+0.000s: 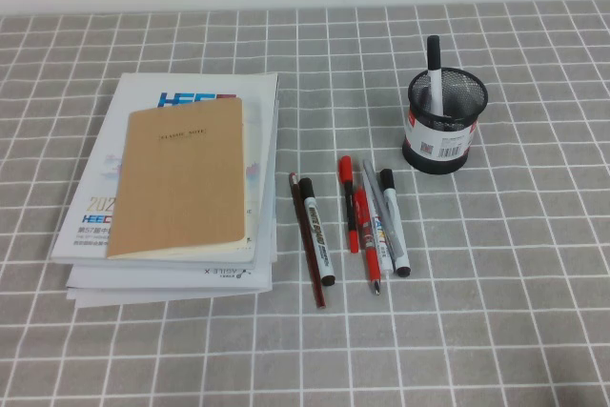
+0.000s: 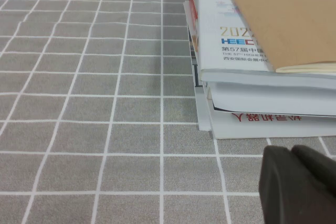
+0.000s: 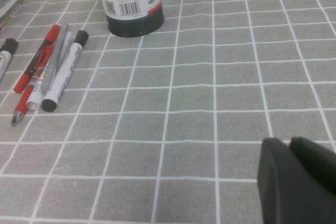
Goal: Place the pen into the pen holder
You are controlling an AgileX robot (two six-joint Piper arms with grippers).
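This looks like an office or study desk set up for a test. The tabletop (image 1: 496,331) wears a grey cloth with a white grid. A stack of printed booklets (image 1: 172,264) topped by a tan notebook (image 1: 181,178) lies well to the left of the black mesh pen holder (image 1: 443,126). Markers and pens (image 1: 353,221) lie loose just in front of the holder, between it and the stack.

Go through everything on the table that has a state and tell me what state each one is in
pen: lying flat among the markers, not grasped
pen holder: upright, one marker already standing in it
tan notebook: closed, on top of the book stack
left gripper: by the book stack, holding nothing
right gripper: above bare tablecloth, holding nothing
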